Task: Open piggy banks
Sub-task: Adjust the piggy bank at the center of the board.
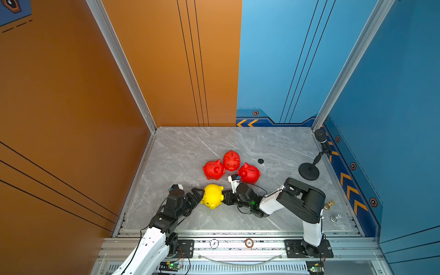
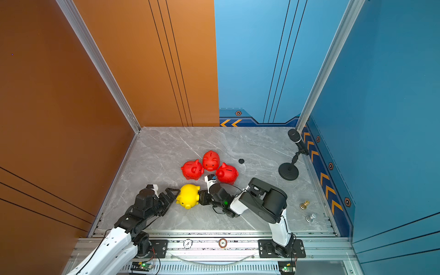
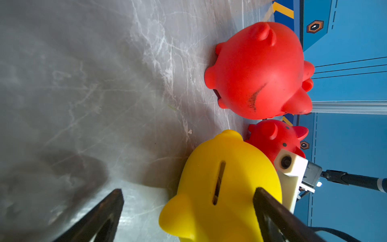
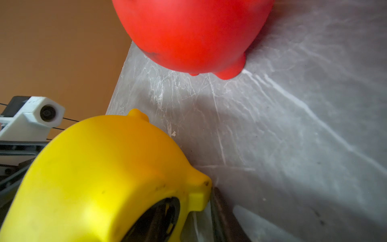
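Observation:
A yellow piggy bank [image 1: 212, 196] [image 2: 188, 196] lies on its side near the table's front, between my two grippers. My left gripper [image 1: 201, 196] [image 3: 188, 191] stands open around its back: one finger touches the pig and the other is well clear of it. The coin slot [image 3: 218, 182] faces that wrist camera. My right gripper [image 1: 223, 197] is pressed against the pig's underside. There one finger [image 4: 219, 209] sits beside a foot, next to the dark round hole [image 4: 155, 220]; the other finger reaches into it. Behind stand three red piggy banks [image 1: 213, 170] [image 1: 231, 160] [image 1: 249, 173].
A small black plug [image 1: 261, 161] lies loose on the marble table [image 1: 178, 154], right of the red pigs. A microphone on a round black stand [image 1: 309, 170] is at the right edge. Two chess pieces [image 1: 329, 204] [image 1: 335, 217] lie near the front right. Walls enclose three sides.

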`<state>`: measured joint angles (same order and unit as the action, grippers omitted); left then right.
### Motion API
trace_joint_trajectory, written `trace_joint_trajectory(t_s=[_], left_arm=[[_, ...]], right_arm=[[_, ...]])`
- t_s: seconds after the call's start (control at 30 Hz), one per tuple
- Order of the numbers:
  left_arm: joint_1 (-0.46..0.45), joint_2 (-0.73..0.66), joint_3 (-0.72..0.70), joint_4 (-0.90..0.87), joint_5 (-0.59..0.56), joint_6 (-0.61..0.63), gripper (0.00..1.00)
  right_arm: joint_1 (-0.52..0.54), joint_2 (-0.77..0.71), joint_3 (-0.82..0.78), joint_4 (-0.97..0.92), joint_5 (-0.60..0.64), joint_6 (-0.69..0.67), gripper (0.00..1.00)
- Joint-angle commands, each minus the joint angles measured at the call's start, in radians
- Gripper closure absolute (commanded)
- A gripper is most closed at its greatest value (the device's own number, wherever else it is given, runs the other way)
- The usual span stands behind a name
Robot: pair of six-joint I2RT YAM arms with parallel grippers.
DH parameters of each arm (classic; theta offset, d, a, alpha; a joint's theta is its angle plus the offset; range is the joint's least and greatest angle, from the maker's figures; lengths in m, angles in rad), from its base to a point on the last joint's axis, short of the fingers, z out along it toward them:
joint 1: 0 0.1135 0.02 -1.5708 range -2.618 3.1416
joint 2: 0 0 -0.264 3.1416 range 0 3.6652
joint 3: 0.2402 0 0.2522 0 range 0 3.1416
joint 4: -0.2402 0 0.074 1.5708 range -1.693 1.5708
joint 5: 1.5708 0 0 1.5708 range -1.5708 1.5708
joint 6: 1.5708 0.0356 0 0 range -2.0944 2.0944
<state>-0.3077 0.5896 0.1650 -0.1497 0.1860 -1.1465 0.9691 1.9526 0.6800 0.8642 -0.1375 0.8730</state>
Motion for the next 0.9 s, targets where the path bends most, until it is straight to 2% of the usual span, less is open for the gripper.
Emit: trace_joint_trajectory(t_s=[0.0, 0.2, 0.7, 0.87], left_arm=[[0.001, 0.008, -0.03, 0.097, 0.046, -0.004, 0.02], [-0.009, 0.075, -0.054, 0.254, 0.072, -0.002, 0.02], [-0.087, 0.266, -0.093, 0.511, 0.043, -0.02, 0.02], [-0.132, 0.315, -0.075, 0.587, 0.001, -0.01, 0.0]], right_arm=[[0.002, 0.067, -0.019, -0.375, 0.069, 0.017, 0.66], [-0.008, 0.097, -0.011, -0.391, 0.066, 0.048, 0.67], [-0.033, 0.177, -0.004, -0.342, 0.011, 0.081, 0.67], [-0.037, 0.185, -0.002, -0.33, -0.001, 0.083, 0.67]])
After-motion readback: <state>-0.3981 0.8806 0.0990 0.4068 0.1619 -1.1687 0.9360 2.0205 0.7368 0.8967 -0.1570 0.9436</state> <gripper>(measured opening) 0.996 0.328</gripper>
